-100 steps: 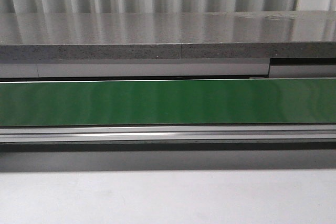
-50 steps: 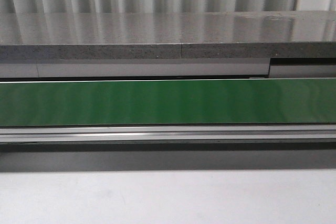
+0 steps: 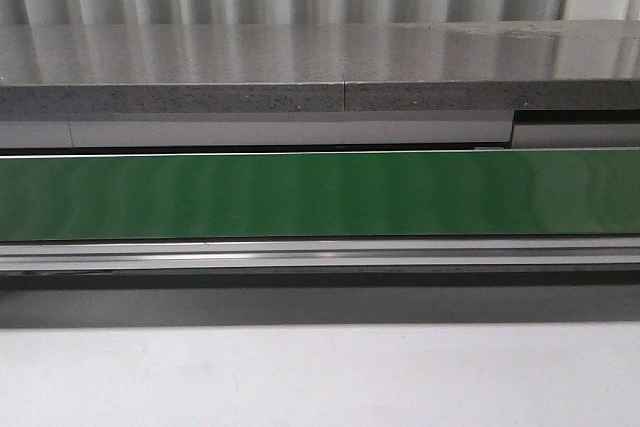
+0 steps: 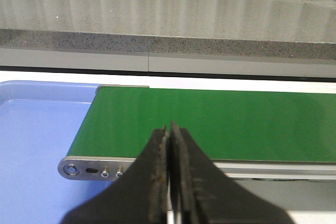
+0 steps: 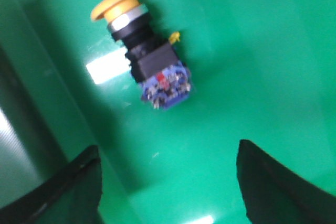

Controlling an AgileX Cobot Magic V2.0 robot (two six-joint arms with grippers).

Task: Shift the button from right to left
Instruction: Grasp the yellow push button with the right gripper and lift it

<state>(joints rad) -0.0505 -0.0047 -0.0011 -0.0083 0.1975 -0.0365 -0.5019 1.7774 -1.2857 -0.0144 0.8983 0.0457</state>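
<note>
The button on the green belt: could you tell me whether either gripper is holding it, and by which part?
Nothing is held. The button lies on its side on the green belt, apart from the open right gripper. The left gripper is shut on nothing.
</note>
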